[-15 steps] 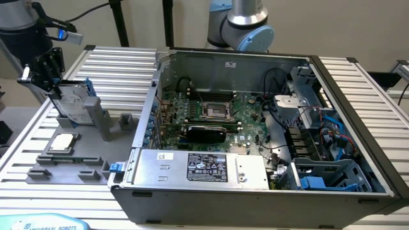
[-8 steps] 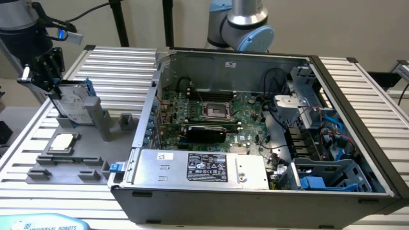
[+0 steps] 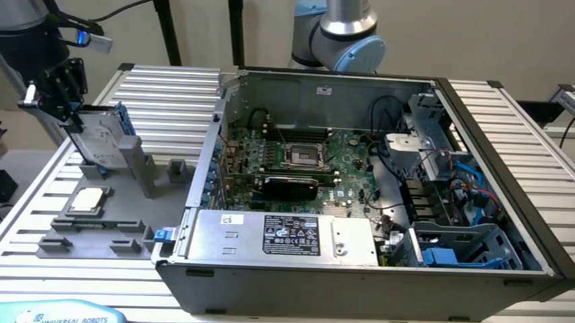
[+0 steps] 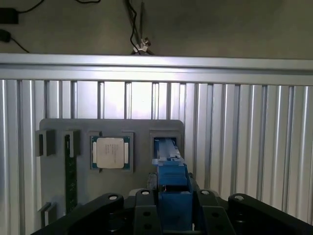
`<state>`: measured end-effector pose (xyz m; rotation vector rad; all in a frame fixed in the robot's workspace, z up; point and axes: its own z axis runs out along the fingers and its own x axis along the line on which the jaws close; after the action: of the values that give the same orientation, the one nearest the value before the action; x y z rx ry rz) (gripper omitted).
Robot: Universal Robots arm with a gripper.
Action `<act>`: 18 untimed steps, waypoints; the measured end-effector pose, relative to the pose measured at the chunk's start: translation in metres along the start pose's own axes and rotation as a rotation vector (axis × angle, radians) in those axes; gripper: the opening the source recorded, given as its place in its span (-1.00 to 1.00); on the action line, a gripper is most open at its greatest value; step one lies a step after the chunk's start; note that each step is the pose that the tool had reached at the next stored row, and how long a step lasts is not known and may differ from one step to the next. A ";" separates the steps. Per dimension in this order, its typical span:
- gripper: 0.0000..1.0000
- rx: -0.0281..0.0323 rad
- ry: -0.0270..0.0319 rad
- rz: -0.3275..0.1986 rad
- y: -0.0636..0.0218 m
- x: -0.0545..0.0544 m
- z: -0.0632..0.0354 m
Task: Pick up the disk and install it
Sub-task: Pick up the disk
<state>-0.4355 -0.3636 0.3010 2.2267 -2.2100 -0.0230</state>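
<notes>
Blue plastic rails are framing the disk (image 3: pixel 106 140), which is standing upright on edge at the exterior view's left, over the back end of a grey fixture block (image 3: pixel 126 202). The black gripper (image 3: pixel 79 121) is reaching down from above, and its jaws are clamping the disk's upper part. A square processor chip (image 3: pixel 87 200) is lying on the same block, near the disk. The block is sitting on a ribbed aluminium table (image 3: pixel 161 87), just beside an open computer case (image 3: pixel 359 289) that is showing a green motherboard (image 3: pixel 306 155) and a silver power supply (image 3: pixel 287 235).

In the wrist view, the disk's blue rail is sitting pinched between the jaws, its far end reaching into a slot (image 4: pixel 166 139) of the block, beside the chip and a green memory stick (image 4: pixel 71 171).
</notes>
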 end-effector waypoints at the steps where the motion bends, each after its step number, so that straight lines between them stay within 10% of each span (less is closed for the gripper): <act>1: -0.35 0.0001 -0.0006 0.000 0.0000 0.000 -0.0034; 18: -0.35 0.0000 -0.0090 0.000 -0.0064 0.000 -0.0684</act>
<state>-0.4282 -0.3636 0.3694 2.2312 -2.2143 -0.0331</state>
